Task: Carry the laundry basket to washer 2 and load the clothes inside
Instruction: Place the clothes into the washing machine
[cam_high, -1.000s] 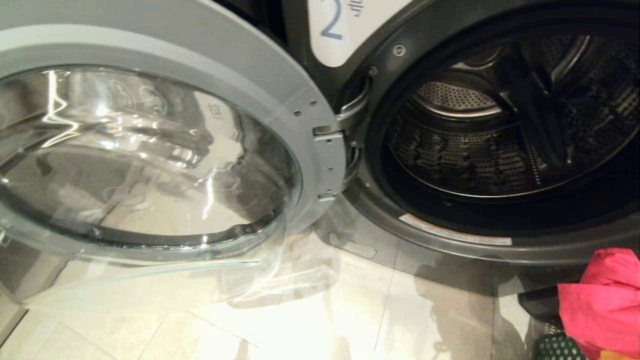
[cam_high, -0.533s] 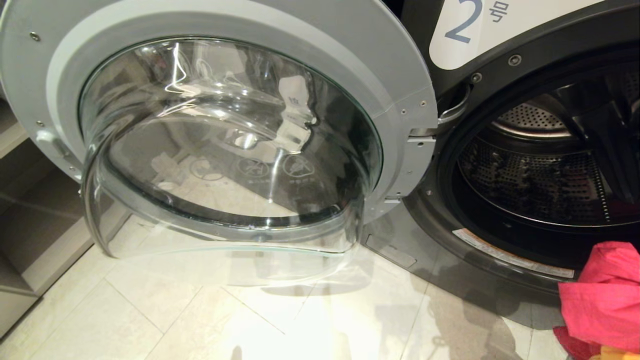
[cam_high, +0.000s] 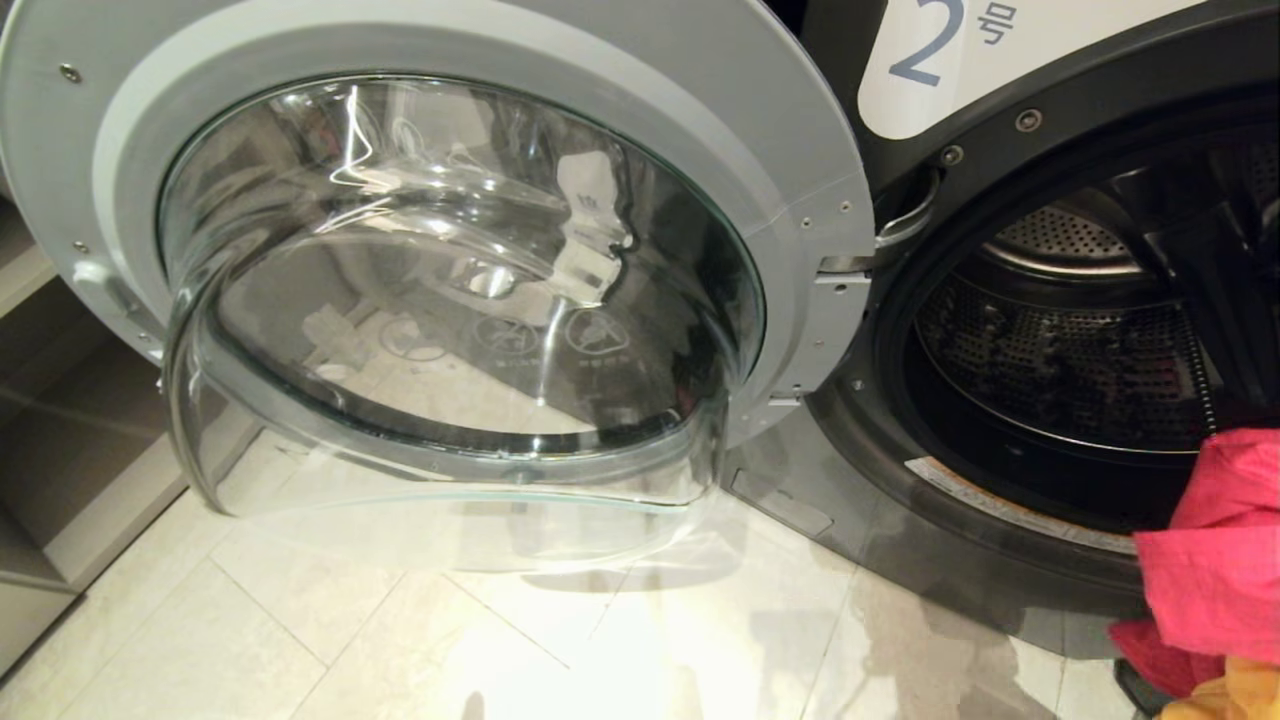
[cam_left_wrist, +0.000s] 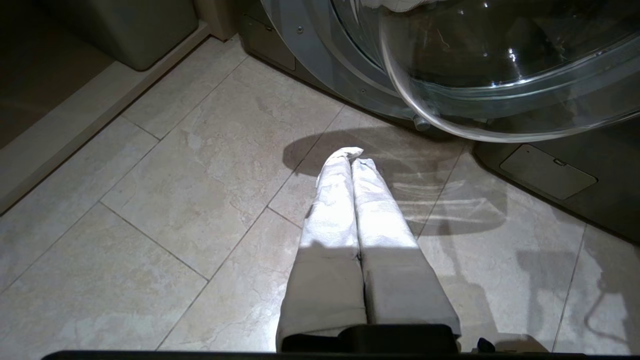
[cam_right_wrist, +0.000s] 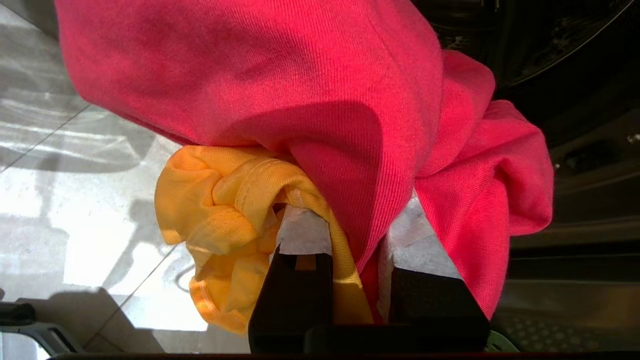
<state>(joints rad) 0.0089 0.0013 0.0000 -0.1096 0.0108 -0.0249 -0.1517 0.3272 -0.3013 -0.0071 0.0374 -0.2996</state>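
Washer 2 (cam_high: 930, 50), dark grey with a white "2" label, has its round glass door (cam_high: 450, 280) swung wide open to the left. Its steel drum (cam_high: 1080, 360) looks bare. At the head view's lower right edge hang the clothes: a pink-red garment (cam_high: 1215, 560) with a yellow garment (cam_high: 1225, 695) under it, just in front of the washer's opening. My right gripper (cam_right_wrist: 360, 210) is shut on both garments, with cloth draped over its fingertips. A green sliver of the laundry basket (cam_right_wrist: 502, 344) shows beneath it. My left gripper (cam_left_wrist: 352, 155) is shut and empty above the floor by the door.
The open door juts out low over the pale tiled floor (cam_high: 600, 640). A beige shelf unit (cam_high: 60, 450) stands at the far left. A small service flap (cam_high: 780, 500) sits in the washer's base beside the hinge.
The head view swung left a second ago, then held still. In the last half second the pink-red garment rose at the right edge, and more of the yellow garment shows below it.
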